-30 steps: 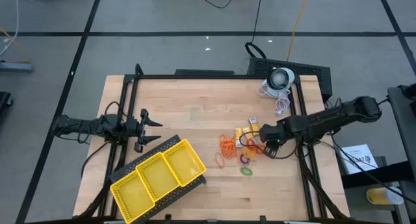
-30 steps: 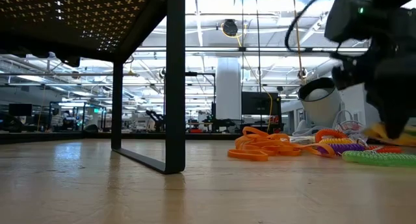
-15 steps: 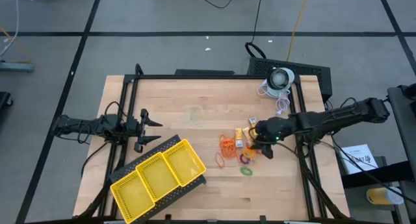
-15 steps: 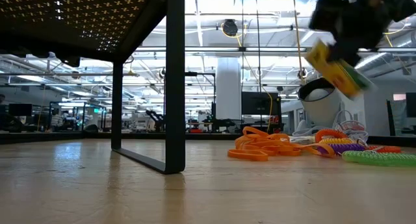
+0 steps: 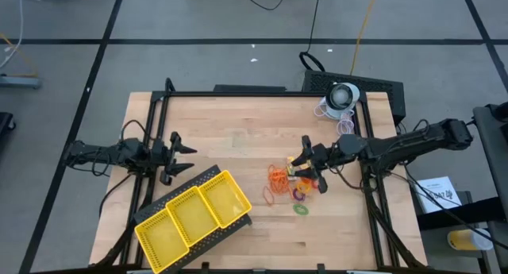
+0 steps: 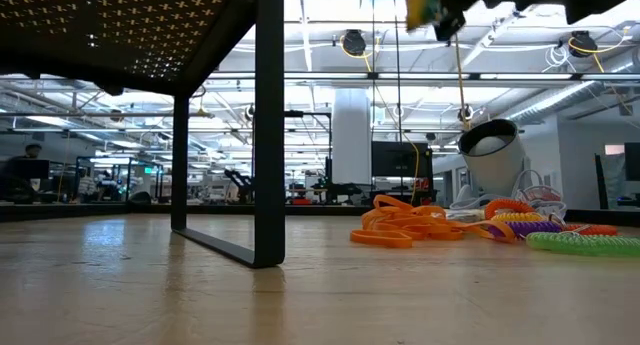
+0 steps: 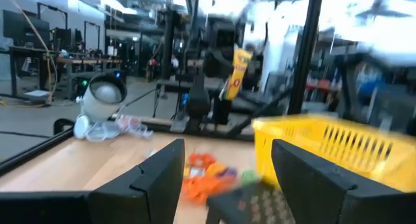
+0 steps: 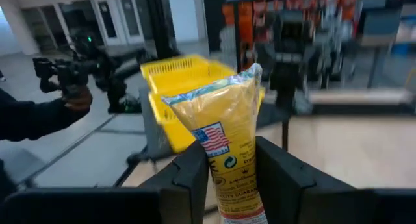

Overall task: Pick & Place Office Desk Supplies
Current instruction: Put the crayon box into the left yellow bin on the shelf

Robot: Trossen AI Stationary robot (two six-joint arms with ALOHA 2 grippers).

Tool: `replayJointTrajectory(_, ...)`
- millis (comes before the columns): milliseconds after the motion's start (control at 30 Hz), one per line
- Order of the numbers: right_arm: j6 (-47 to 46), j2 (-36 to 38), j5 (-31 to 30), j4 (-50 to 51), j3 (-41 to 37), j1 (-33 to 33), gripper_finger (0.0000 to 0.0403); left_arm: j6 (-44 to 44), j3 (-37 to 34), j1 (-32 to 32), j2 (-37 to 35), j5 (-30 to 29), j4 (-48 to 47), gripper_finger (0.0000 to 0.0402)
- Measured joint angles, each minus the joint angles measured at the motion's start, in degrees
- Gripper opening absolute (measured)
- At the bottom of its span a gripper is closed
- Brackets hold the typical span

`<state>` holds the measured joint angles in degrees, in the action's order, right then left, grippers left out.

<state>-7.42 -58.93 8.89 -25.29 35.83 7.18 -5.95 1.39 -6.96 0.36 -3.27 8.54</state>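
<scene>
My right gripper (image 5: pixel 306 167) hangs above the pile of small supplies, shut on a yellow packet (image 8: pixel 224 130) with a small flag print. The packet also shows in the left wrist view (image 7: pixel 236 71) and at the low view's top edge (image 6: pixel 422 5). Orange rubber-band loops (image 5: pixel 278 179), a purple ring (image 5: pixel 299 194) and a green ring (image 5: pixel 301 209) lie on the table right of centre; the low view shows the same loops (image 6: pixel 400 227) and a green coil (image 6: pixel 580 245). My left gripper (image 5: pixel 186 151) waits open at the table's left, beside the yellow tray (image 5: pixel 194 214). My right gripper pinches the yellow packet's lower part (image 8: pixel 229 175) between its two fingers. The fingers (image 8: pixel 188 175) come in about level from the table's right, pointing toward the left side. The packet is lifted clear of the table and stands up above the fingers, slightly tilted.
The yellow three-compartment tray (image 7: pixel 338 143) sits on a dark perforated stand at the near left. A white round device with cables (image 5: pixel 341 95) stands at the far right corner. Black frame rails (image 5: pixel 262 94) border the table. Bare wood lies between tray and pile.
My right gripper has risen from the pile with the yellow packet, moved a little toward the table's left and turned from pointing down to about level. The packet went from just above the table to high up, lifted clear. The rest of the pile stayed put.
</scene>
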Motion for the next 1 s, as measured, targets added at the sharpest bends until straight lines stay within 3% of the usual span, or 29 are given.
replayJointTrajectory(167,4.2,-3.2,-4.9,-9.4,0.0,0.0,0.0099,-3.7,0.0,0.0,0.0,-0.8,3.1,0.0241)
replayJointTrajectory(267,5.9,-5.2,-8.6,-13.4,0.0,-0.4,0.0102,-4.8,0.0,0.0,0.0,-5.5,4.7,0.0241)
replayJointTrajectory(467,7.1,-9.0,-8.9,-22.9,0.0,-2.7,0.0103,-5.4,0.0,0.0,0.0,-14.2,9.2,0.0241)
replayJointTrajectory(600,7.1,-11.8,-8.9,-30.7,0.0,-4.9,0.0099,-0.9,0.0,0.0,1.4,-13.4,15.4,0.0241)
replayJointTrajectory(767,7.1,-14.6,-8.7,-33.1,2.2,-7.3,0.0101,3.1,3.8,0.0,9.2,-12.9,17.8,0.0241)
replayJointTrajectory(1000,7.6,-20.8,-4.1,-32.7,9.9,-9.1,0.0102,7.1,17.2,0.2,29.7,-15.5,12.0,0.0241)
